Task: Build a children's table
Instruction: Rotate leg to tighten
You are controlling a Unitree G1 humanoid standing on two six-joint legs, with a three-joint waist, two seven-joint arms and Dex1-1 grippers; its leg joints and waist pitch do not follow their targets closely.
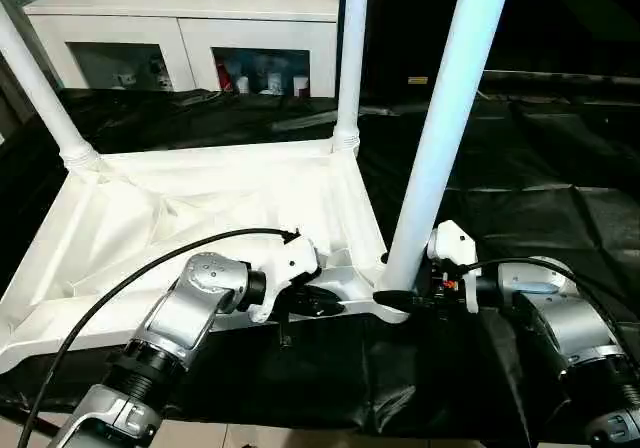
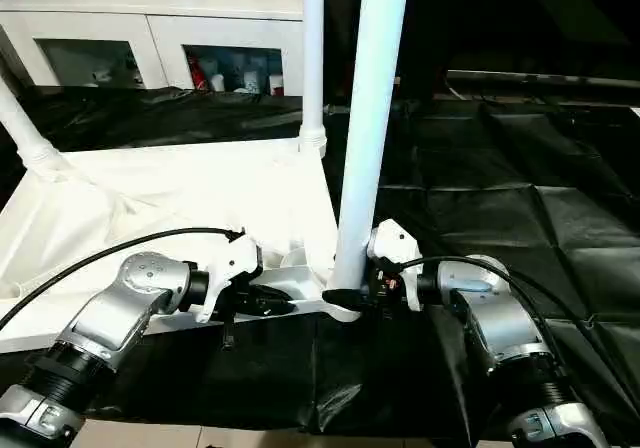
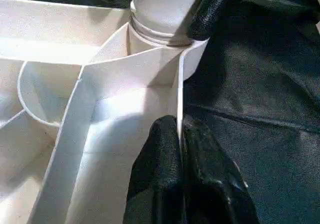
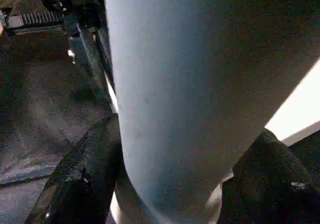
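the tabletop (image 1: 200, 208) lies upside down, ribbed underside up, on the black-draped worktop (image 1: 540, 168). its near edge runs close to the worktop's front edge, little spare cloth in front. three legs stand up from its corner sockets: the near right leg (image 1: 445, 118), the far right leg (image 1: 350, 58) and the far left leg (image 1: 35, 88), which leans outward to the left.

left claw (image 3: 180, 149) is clenched on the thin near rim wall of the tabletop, one finger on each side of the wall, just left of the near right corner. right claw (image 1: 395, 296) sits at the base of the near right leg, its black fingers (image 4: 80, 179) either side of the tube and close against it. cannot tell if they actually press on it or stand slightly released. both claws crowd the same corner, little room between them.

open room: wide bare black cloth to the right of the tabletop and behind it. left of the tabletop the cloth is narrow.

around: a white cabinet (image 1: 190, 18) with glass doors stands behind the worktop at the far left, small items inside and on top. a black cable (image 1: 150, 268) loops over the left forearm above the tabletop, another cable (image 1: 520, 263) over the right wrist. the upright legs block sideways sweeps over the right side of the tabletop.
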